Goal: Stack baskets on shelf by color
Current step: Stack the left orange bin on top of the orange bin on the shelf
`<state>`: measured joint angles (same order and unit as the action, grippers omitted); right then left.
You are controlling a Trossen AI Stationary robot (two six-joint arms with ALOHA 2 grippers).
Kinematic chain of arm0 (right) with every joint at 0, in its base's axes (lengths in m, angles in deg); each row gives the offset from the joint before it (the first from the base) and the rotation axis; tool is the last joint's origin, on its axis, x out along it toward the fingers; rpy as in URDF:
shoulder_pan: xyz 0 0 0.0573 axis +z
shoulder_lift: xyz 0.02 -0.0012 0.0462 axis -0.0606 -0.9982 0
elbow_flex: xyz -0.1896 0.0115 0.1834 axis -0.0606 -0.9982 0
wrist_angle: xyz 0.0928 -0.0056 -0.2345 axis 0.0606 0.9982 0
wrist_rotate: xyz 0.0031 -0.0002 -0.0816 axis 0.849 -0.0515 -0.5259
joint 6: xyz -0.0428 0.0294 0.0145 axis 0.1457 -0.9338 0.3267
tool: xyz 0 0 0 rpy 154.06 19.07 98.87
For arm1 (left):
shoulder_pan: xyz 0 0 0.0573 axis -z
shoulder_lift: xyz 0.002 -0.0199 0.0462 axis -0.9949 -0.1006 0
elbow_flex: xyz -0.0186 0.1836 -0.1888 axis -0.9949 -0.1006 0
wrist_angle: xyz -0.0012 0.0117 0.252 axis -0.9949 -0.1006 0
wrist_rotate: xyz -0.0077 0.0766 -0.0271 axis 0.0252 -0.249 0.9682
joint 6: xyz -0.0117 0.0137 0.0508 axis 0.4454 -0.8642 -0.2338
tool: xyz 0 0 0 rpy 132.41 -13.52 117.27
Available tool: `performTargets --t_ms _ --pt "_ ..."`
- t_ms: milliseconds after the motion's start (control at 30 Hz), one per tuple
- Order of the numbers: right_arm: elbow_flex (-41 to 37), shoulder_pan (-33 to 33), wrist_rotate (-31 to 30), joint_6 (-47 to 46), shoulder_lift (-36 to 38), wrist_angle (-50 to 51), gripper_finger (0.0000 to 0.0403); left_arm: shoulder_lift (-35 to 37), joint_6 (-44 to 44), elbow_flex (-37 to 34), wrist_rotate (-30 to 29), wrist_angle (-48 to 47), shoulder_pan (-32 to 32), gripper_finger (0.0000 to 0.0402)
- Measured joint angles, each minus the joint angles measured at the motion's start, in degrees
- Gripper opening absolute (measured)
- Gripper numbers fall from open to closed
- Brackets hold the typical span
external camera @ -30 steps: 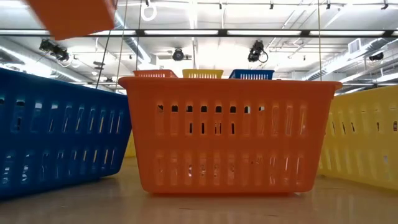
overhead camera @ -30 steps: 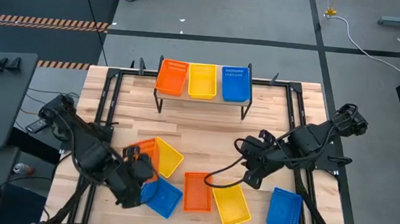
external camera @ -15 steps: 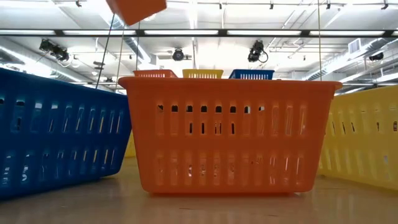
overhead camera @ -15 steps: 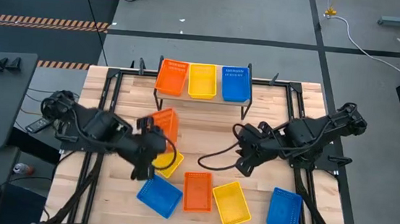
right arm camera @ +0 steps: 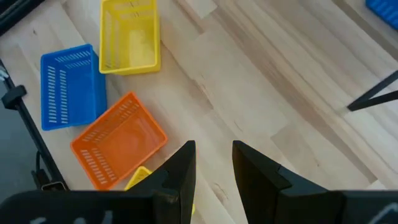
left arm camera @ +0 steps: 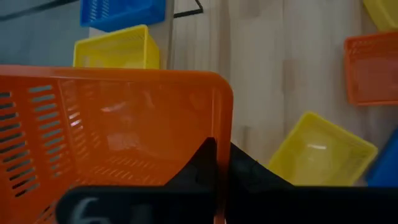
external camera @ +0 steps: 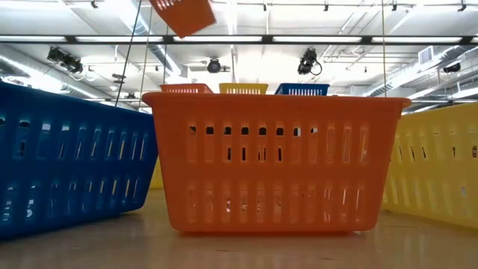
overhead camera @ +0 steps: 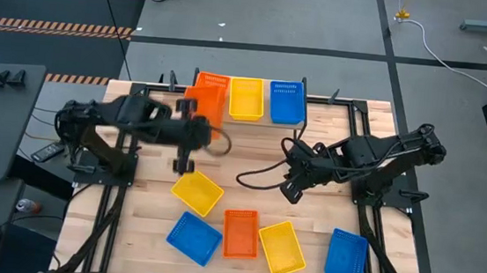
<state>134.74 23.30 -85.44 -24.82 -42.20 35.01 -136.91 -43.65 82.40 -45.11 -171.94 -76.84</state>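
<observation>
My left gripper (overhead camera: 193,132) is shut on an orange basket (overhead camera: 204,106) and holds it in the air at the left front of the shelf (overhead camera: 264,121). That basket shows at the top of the low view (external camera: 183,13). On the shelf stand an orange basket (overhead camera: 212,82), a yellow one (overhead camera: 247,97) and a blue one (overhead camera: 287,101), side by side on their bottoms. My right gripper (overhead camera: 291,188) hangs open over bare table right of centre, with nothing between its fingers (right arm camera: 183,165). My left gripper grips one wall of the orange basket at its rim (left arm camera: 221,127), one finger inside the basket and one outside. The fingers come slanting down from the table's left side. The basket is lifted clear of the table and hangs tilted.
Several baskets lie on the near half of the table: a yellow one (overhead camera: 197,192), a blue one (overhead camera: 193,236), an orange one (overhead camera: 239,233), another yellow (overhead camera: 282,248) and another blue (overhead camera: 346,256). Black frame rails run along the table's sides.
My left gripper has carried the orange basket up from the near left of the table toward the far edge and the shelf, turning it on the way. The yellow basket it leaned on stays on the table. My right gripper has drifted a little toward the far left.
</observation>
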Motion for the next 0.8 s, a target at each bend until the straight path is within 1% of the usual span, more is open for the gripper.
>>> performTargets --t_ms 133,300,400,667,800 --pt "0.02 -0.29 0.75 0.06 0.0 0.01 0.0112 -0.15 -8.08 -0.02 6.39 0.74 -7.76 0.0007" --pt "0.01 -0.35 0.73 0.57 0.0 0.01 0.0112 -0.26 -16.95 -0.02 9.41 0.68 -16.26 0.0008" --pt "0.02 -0.34 0.75 1.09 0.0 0.03 0.0112 -0.26 -21.83 -0.02 12.52 0.68 -20.27 0.0008" --pt "0.02 -0.51 0.22 1.28 0.02 0.06 0.0112 -0.61 -30.73 -0.02 19.52 0.95 -26.47 0.0008" --pt "0.02 -0.53 0.07 2.0 0.02 0.08 0.0112 -2.61 -31.34 -0.07 20.77 -0.49 -28.15 0.0009"
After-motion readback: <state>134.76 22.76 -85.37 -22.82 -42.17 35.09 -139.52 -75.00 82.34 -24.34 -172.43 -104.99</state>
